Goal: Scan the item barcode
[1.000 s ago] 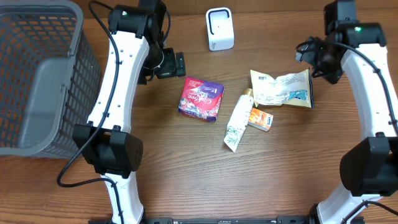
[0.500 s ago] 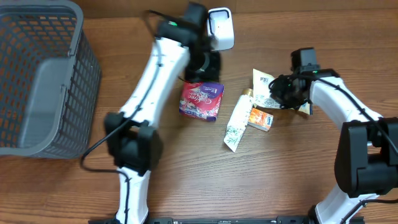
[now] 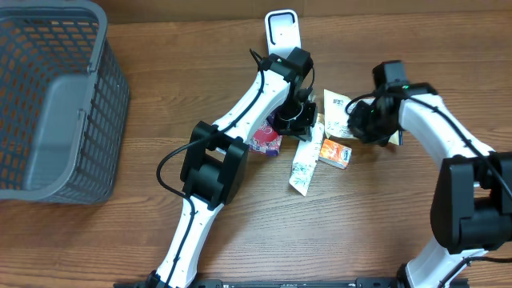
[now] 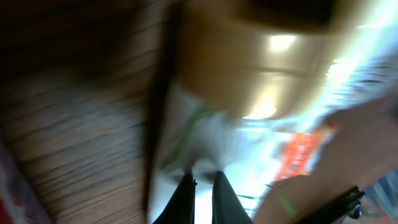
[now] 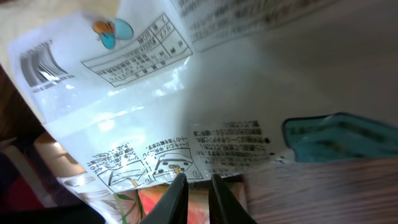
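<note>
The white-and-beige pouch (image 3: 337, 110) lies flat on the wooden table (image 3: 384, 232), right of centre, printed side up, with its barcode (image 5: 38, 67) showing near one corner in the right wrist view. The right gripper (image 3: 365, 128) is low over it, fingers close together with a slim gap and tips at the pouch's edge; whether they pinch the film cannot be told. Just beside the pouch lie a small orange box (image 3: 336, 152) and a white tube (image 3: 302, 166), touching each other. The left gripper (image 3: 298, 120) hangs over the tube's cap end, closed, with nothing visible between its fingers in the blurred wrist view. A red and purple packet (image 3: 264, 141) lies partly under the left arm. The white scanner (image 3: 284, 28) stands at the table's far edge, and a grey mesh basket (image 3: 104, 64) sits at far left.
</note>
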Tool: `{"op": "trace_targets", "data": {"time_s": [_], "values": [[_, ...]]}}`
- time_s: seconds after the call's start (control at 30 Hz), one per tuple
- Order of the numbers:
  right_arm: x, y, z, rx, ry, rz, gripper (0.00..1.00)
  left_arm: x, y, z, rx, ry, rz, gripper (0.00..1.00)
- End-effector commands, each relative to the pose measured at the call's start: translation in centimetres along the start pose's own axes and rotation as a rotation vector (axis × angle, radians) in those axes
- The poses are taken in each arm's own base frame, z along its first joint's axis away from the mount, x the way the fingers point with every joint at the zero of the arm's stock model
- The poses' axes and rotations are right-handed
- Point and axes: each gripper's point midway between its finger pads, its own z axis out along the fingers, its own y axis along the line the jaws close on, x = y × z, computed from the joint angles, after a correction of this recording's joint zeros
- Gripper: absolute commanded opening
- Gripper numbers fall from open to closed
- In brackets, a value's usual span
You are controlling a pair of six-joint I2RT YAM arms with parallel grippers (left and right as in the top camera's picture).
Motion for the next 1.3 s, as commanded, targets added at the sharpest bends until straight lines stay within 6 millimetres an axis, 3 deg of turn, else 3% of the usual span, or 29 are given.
{"op": "trace_targets", "data": {"time_s": [0.0,0.1,0.27,0.37,0.57,0.67,0.7,0.73,0.77,0.8,0.87,0.9,1.0,1.13,1.27], "values": [[-1.4,0.9,-1.4,-0.025,-0.039,-0.077,0.15,-0.7,4.8,1.6,-0.191,-0.012,-0.121,0.04],[-2.0,0.7,-1.5,-0.011,-0.069,-0.079,0.19,-0.4,9.7,-0.7,-0.383,-0.039,-0.293,0.04],[-2.9,1.8,-1.2,-0.046,-0.117,-0.103,0.22,0.0,12.0,-3.7,-0.403,-0.028,-0.377,0.04],[-2.2,3.2,-0.9,-0.059,-0.118,-0.139,0.24,-0.4,11.4,-7.3,-0.371,-0.090,-0.377,0.04],[-0.7,5.2,-0.2,-0.077,-0.107,-0.153,0.24,-0.7,7.9,-14.6,-0.266,-0.281,-0.322,0.04],[0.2,5.9,0.4,-0.076,-0.091,-0.141,0.22,-0.3,7.1,-15.5,-0.230,-0.297,-0.315,0.04],[0.6,5.9,0.6,-0.070,-0.078,-0.122,0.20,-0.2,7.1,-15.6,-0.232,-0.293,-0.316,0.08],[1.2,6.0,1.0,-0.061,-0.059,-0.098,0.18,0.1,7.1,-15.6,-0.237,-0.285,-0.316,0.23],[1.7,6.1,1.2,-0.055,-0.048,-0.084,0.17,0.2,7.2,-15.5,-0.239,-0.279,-0.317,0.44],[2.3,6.3,1.7,-0.048,-0.034,-0.093,0.16,0.3,7.3,-15.5,-0.244,-0.273,-0.315,0.76],[3.7,6.9,2.9,-0.032,-0.007,-0.115,0.11,0.3,7.3,-15.5,-0.244,-0.272,-0.309,1.00],[4.5,7.1,3.6,-0.019,0.009,-0.098,0.07,0.3,7.3,-15.5,-0.244,-0.272,-0.310,1.00],[5.9,7.5,4.8,0.016,0.019,-0.041,0.06,0.4,7.4,-15.5,-0.248,-0.270,-0.312,1.00],[7.4,8.2,6.1,0.023,0.042,-0.072,0.08,0.7,7.7,-15.6,-0.253,-0.259,-0.322,1.00],[9.5,9.2,7.0,0.021,0.077,-0.121,0.04,0.8,7.9,-15.6,-0.255,-0.253,-0.328,1.00]]}}
